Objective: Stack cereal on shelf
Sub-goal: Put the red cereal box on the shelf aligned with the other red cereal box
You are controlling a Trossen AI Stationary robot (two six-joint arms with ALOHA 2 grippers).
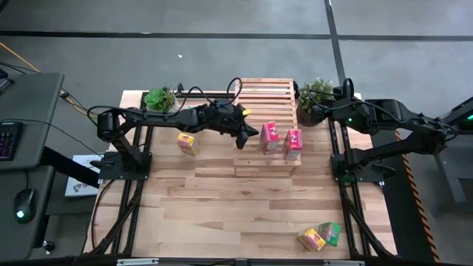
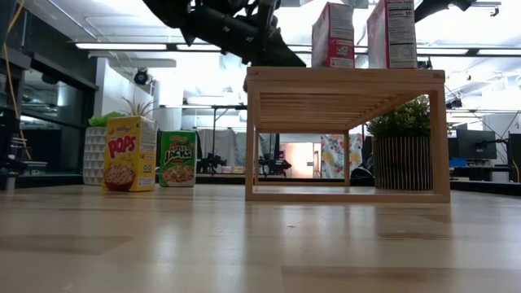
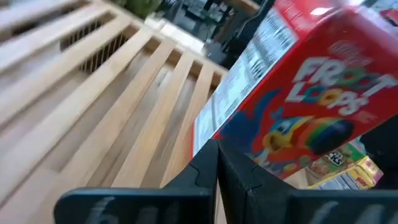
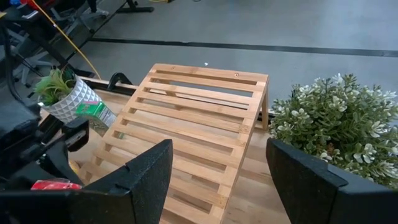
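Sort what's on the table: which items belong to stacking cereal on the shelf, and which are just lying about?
Job items:
- wooden slatted shelf
- two red cereal boxes on it
- yellow box, green box beside the shelf
- yellow box, green box at the near edge

Lying about:
- plant in white pot
- plant in dark pot

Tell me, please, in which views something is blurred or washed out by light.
Low view: bright ceiling lights behind wash out the tops of the two red boxes on the shelf. Left wrist view: the near red box and the slats look soft. High view: evenly lit, no glare.
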